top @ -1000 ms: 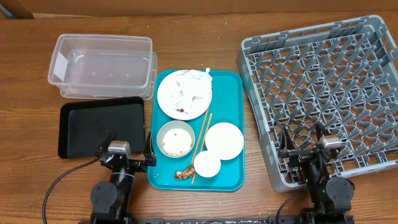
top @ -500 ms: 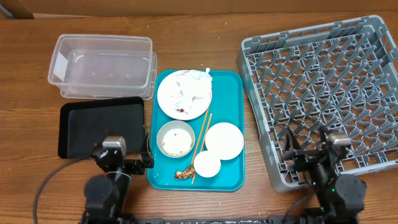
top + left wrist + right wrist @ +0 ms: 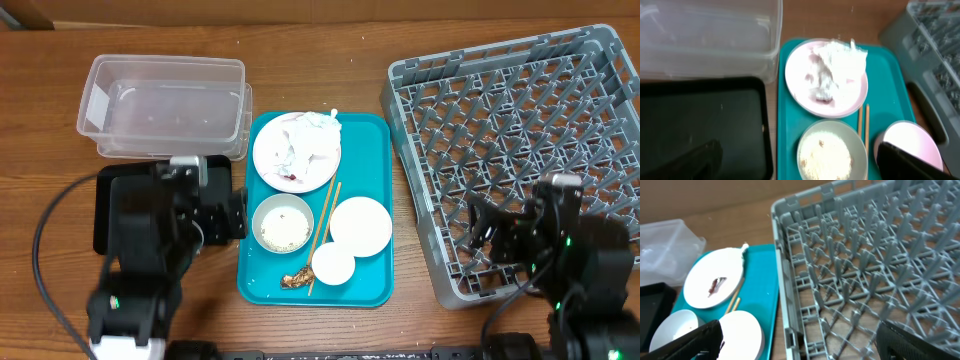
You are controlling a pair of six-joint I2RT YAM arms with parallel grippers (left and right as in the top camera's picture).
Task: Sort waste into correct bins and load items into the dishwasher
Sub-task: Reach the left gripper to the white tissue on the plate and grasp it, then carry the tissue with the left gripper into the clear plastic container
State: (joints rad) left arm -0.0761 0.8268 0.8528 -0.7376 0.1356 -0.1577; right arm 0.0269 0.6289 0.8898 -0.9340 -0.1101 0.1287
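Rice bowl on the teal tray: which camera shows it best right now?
Overhead: the rice bowl sits whole and sharp, grains visible inside. The left wrist view is closer but blurred and crops the bowl at the bottom. The right wrist view catches only part of the bowl, bottom left.

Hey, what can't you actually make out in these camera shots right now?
Black tray: in the overhead view, the left arm covers most of it.
Dish rack: in the overhead view, the right arm hides part of its near edge.
Brown scrap: too small to identify from overhead, and outside both wrist views.
Rice bowl: blurred in the left wrist view and cut off by the bottom edge.
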